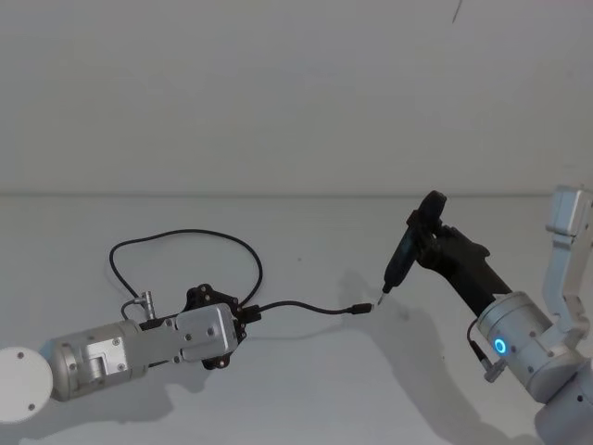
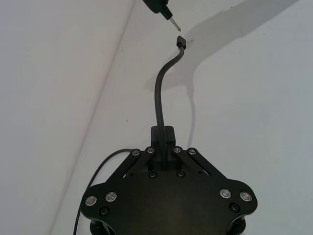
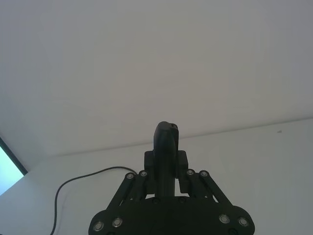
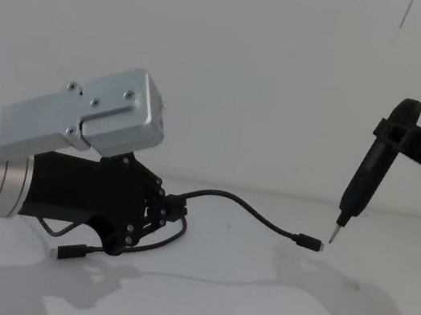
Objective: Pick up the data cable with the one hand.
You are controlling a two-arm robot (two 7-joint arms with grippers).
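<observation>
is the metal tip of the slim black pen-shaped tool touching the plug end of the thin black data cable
No, in the left wrist view a clear gap separates the slim black pen-shaped tool tip from the thin black data cable plug.

**A pen tool, a desk and a wall**

A slim black pen-shaped tool [image 4: 371, 170] with a small metal tip stands almost upright, tip down, just above the plain white desk [image 4: 249, 311]. Its grey shadow lies on the desk below it. Behind the desk is a bare white wall [image 1: 278, 93].
</observation>
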